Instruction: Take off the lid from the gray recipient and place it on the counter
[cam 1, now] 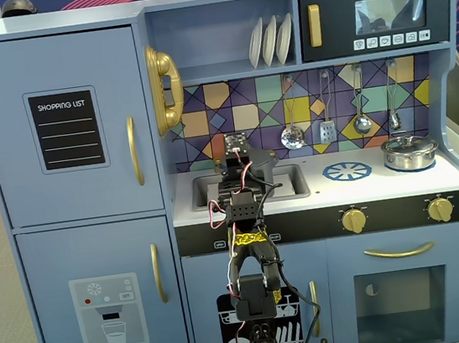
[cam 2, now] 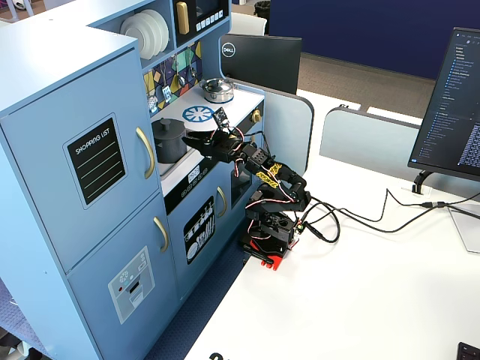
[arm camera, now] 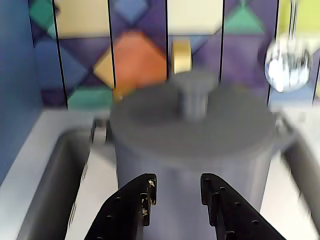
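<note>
The gray recipient point(arm camera: 190, 170) stands in the sink cutout, with the dark-gray lid point(arm camera: 150, 125) resting on it and its knob point(arm camera: 194, 97) upright in the middle. In a fixed view the pot point(cam 2: 169, 142) sits at the left end of the counter point(cam 2: 238, 97). In the other fixed view only its right side point(cam 1: 266, 167) shows behind my arm. My gripper point(arm camera: 177, 182) is open and empty, level with the pot's wall just below the lid and close in front of it. It also shows beside the pot in a fixed view point(cam 2: 192, 138).
The sink basin point(arm camera: 55, 190) surrounds the pot. A printed blue burner ring point(cam 1: 347, 171) and a shiny silver pot point(cam 1: 409, 152) with a lid are to the right on the counter point(cam 1: 384, 187). Utensils point(cam 1: 325, 129) hang on the tiled back wall. The blue fridge wall point(arm camera: 17, 90) is at left.
</note>
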